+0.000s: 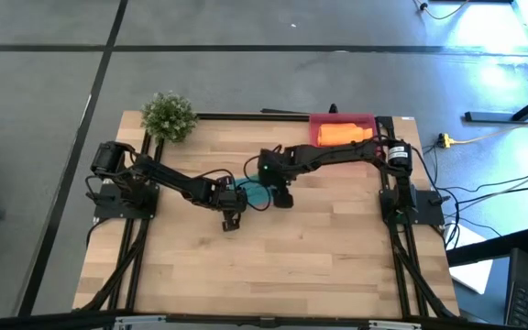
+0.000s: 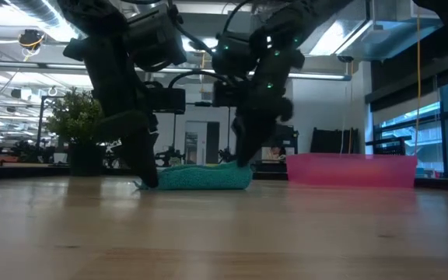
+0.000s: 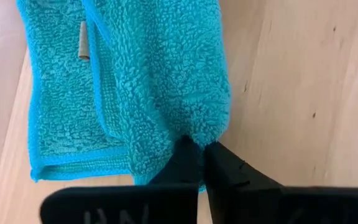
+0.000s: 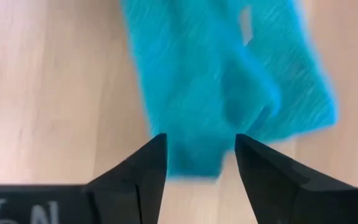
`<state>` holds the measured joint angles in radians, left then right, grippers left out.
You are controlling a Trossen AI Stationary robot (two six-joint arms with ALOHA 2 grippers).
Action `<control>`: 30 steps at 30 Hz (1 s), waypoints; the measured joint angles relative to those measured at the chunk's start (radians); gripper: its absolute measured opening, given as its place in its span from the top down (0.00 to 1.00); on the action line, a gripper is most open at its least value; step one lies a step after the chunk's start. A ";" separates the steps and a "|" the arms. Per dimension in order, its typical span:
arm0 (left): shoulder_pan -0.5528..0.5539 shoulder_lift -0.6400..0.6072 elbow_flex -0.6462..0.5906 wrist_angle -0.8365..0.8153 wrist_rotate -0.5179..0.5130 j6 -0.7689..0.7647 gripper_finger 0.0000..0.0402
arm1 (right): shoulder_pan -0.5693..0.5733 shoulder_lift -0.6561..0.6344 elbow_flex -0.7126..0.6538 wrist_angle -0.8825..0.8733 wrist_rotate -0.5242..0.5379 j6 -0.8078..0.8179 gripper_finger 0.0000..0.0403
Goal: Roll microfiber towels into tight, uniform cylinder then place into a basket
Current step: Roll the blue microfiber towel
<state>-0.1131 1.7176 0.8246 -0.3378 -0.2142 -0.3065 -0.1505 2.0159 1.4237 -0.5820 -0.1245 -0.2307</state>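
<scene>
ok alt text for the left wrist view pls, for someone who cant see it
The left tool, its two dark fingers pressed together, pinches the edge of a folded teal microfiber towel lying on a pale wooden table. The fluffy towel is doubled over in layers, with a stitched hem along one side.

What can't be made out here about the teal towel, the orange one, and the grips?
- Teal towel, high view: mostly covered by both grippers, so its roll can't be judged.
- Right gripper, right wrist view: open, but motion blur hides whether it touches the towel.
- Orange towel, high view: too small to judge tightness; in the low view the basket wall hides it.
</scene>
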 joint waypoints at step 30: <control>0.009 0.000 0.000 0.002 0.006 -0.005 1.00 | 0.029 -0.097 -0.003 -0.098 -0.236 -0.115 0.53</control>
<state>-0.1046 1.7176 0.8244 -0.3360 -0.2082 -0.3113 -0.1218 1.9194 1.4203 -0.6803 -0.3606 -0.3458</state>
